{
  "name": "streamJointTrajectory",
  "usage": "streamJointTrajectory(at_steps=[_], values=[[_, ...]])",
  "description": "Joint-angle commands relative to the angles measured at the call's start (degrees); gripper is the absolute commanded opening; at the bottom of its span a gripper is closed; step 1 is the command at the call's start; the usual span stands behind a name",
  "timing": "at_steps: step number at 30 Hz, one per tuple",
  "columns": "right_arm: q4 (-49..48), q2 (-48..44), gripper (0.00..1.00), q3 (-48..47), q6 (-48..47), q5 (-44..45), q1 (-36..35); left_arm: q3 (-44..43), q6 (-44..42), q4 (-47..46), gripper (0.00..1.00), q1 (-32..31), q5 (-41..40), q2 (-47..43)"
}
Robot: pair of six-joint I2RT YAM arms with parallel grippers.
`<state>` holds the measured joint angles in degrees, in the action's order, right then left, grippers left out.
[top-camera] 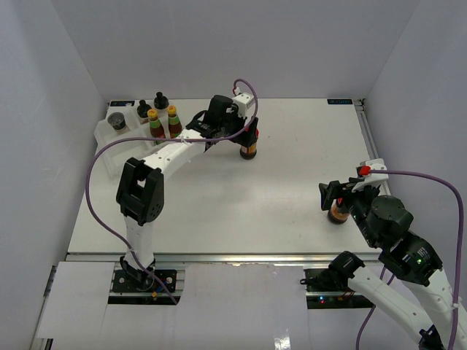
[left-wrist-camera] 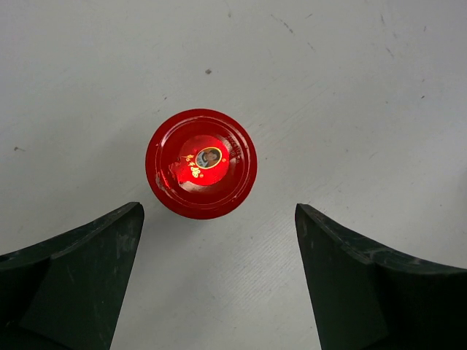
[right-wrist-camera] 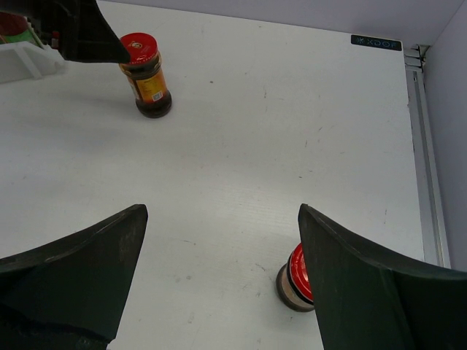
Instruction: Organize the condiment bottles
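A red-lidded jar of dark sauce (top-camera: 249, 149) stands upright at the back middle of the table. My left gripper (top-camera: 246, 133) hovers right above it, open. The left wrist view looks straight down on its red lid (left-wrist-camera: 201, 162), which lies just ahead of the open gripper (left-wrist-camera: 218, 220). A second red-lidded jar (top-camera: 337, 213) stands at the right. My right gripper (top-camera: 341, 192) is open above it. In the right wrist view this jar (right-wrist-camera: 294, 281) is partly hidden by the right finger (right-wrist-camera: 365, 292). Two yellow-capped bottles (top-camera: 153, 124), black-capped shakers (top-camera: 160, 100) and a dark-lidded jar (top-camera: 117, 121) sit in the tray.
The clear tray (top-camera: 103, 135) stands at the back left corner. The right wrist view shows the far jar (right-wrist-camera: 148, 80) under the left gripper (right-wrist-camera: 80, 33) and the tray's corner (right-wrist-camera: 25, 62). A metal rail (top-camera: 368, 146) runs along the table's right edge.
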<state>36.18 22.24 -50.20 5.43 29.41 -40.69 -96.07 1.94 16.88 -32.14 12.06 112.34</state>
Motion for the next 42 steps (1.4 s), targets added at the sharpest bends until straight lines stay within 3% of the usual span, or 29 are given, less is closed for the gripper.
streamJointTrajectory(at_steps=[1,12,33,35,42], values=[[-0.8,-0.3,0.9,-2.7,-0.2,0.7,-0.3,-4.0,-1.1,2.1,0.95,-1.0,1.3,1.6],[-0.4,-1.2,0.9,-3.2,-0.6,1.8,-0.3,-9.5,-1.8,2.5,0.91,-2.7,-4.2,9.2],[-1.6,-1.9,0.9,-0.9,-1.1,3.0,-0.3,-9.4,-1.8,-2.8,0.81,-3.8,-7.9,11.8],[-1.5,-2.0,0.9,-0.9,-1.1,3.1,-0.4,-9.1,-1.6,-2.8,0.71,-4.0,-7.8,11.8],[-1.1,-2.1,0.9,-1.4,-1.0,3.0,-0.3,-7.4,0.4,-1.6,0.11,-4.2,-9.7,10.2]])
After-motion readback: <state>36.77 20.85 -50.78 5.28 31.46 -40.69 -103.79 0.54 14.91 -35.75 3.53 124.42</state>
